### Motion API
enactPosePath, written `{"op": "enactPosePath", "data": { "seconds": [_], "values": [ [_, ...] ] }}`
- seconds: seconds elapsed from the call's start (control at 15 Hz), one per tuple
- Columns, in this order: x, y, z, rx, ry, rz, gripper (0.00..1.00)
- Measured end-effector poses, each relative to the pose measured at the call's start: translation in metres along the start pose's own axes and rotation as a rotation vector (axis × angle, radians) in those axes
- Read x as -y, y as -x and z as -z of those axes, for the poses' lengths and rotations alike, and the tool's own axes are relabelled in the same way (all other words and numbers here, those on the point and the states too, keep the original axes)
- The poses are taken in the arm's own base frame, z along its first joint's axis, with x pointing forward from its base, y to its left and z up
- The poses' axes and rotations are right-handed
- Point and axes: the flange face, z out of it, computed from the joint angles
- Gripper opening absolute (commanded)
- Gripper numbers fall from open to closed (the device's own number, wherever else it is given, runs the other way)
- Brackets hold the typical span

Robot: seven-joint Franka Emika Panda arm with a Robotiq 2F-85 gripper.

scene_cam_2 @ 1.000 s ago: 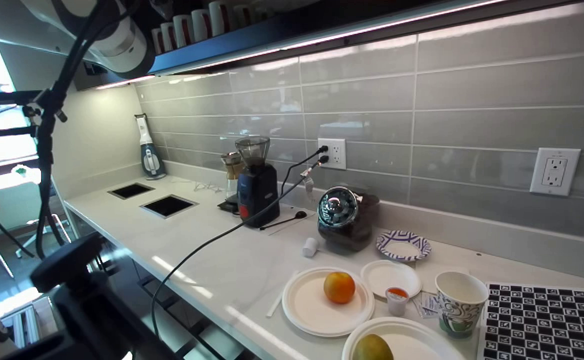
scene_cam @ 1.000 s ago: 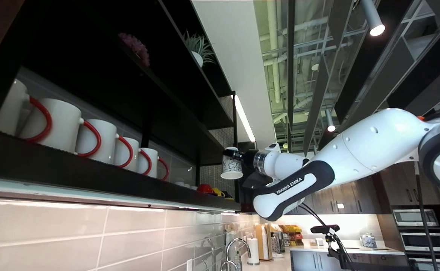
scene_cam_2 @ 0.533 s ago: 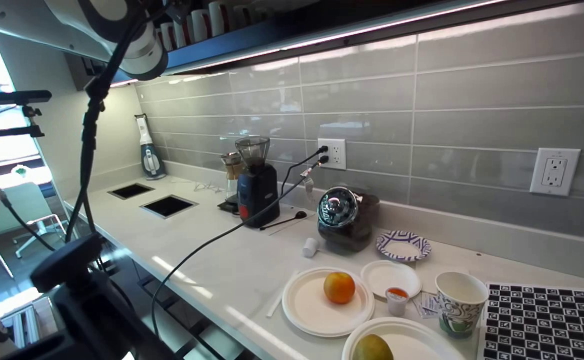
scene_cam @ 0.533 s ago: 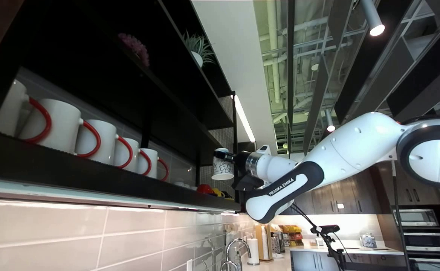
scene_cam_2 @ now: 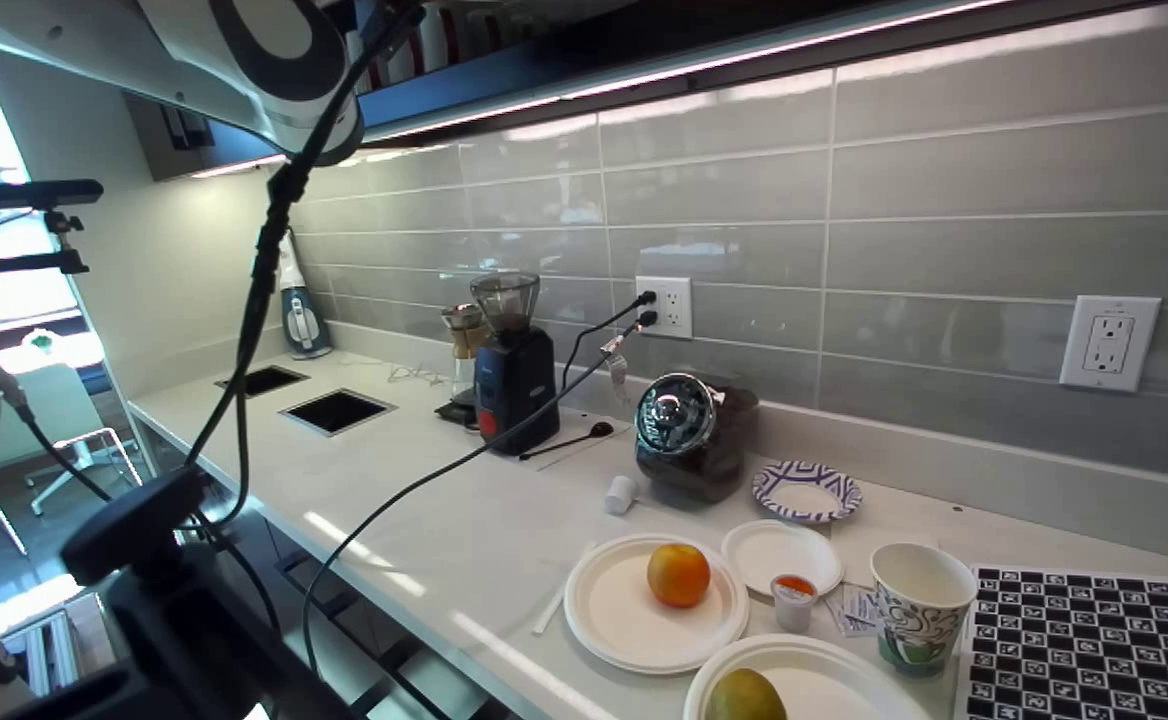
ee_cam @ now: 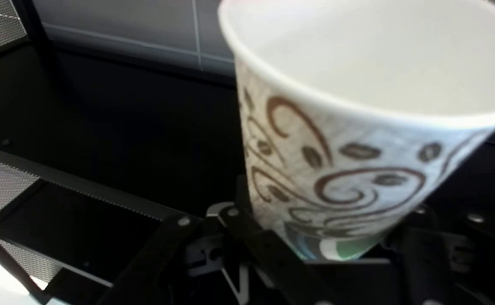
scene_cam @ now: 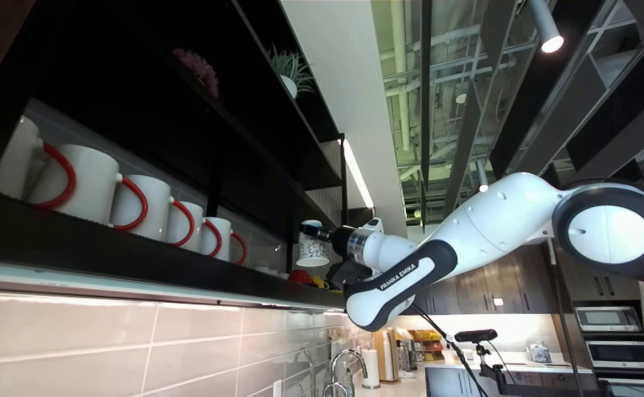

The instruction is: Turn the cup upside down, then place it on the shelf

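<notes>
The cup (scene_cam: pixel 312 251) is a white paper cup with brown swirls. A green patch shows near its base in the wrist view (ee_cam: pixel 315 169). It hangs upside down, its wide mouth facing down in the exterior view; the wrist picture stands upside down. My gripper (scene_cam: pixel 317 231) is shut on it near its base, a finger on each side. The dark shelf (scene_cam: pixel 134 259) has several tiers. The cup is at the level between its lower and upper boards, near the far end, above the lower board. The shelf also shows in an exterior view (scene_cam_2: pixel 544 65), where gripper and held cup are hidden.
White mugs (scene_cam: pixel 87 182) with red handles stand in a row on the lower tier. A red object (scene_cam: pixel 301 275) lies on that tier near the cup. The upper board (scene_cam: pixel 278 182) is close above. Another paper cup (scene_cam_2: pixel 922 610) stands upright on the counter.
My gripper and the upside-down cup have moved left in an exterior view, toward the shelf opening. The arm has moved right in an exterior view, covering some mugs.
</notes>
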Motion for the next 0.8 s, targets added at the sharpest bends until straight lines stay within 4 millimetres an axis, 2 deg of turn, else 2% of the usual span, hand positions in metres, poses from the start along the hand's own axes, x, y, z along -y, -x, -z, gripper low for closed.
{"op": "enactPosePath", "data": {
  "seconds": [0.53,0.8],
  "values": [
    [0.004,0.027,-0.017,0.004,-0.034,-0.006,0.40],
    [0.013,0.038,-0.024,0.014,-0.058,-0.006,0.40]
  ]
}}
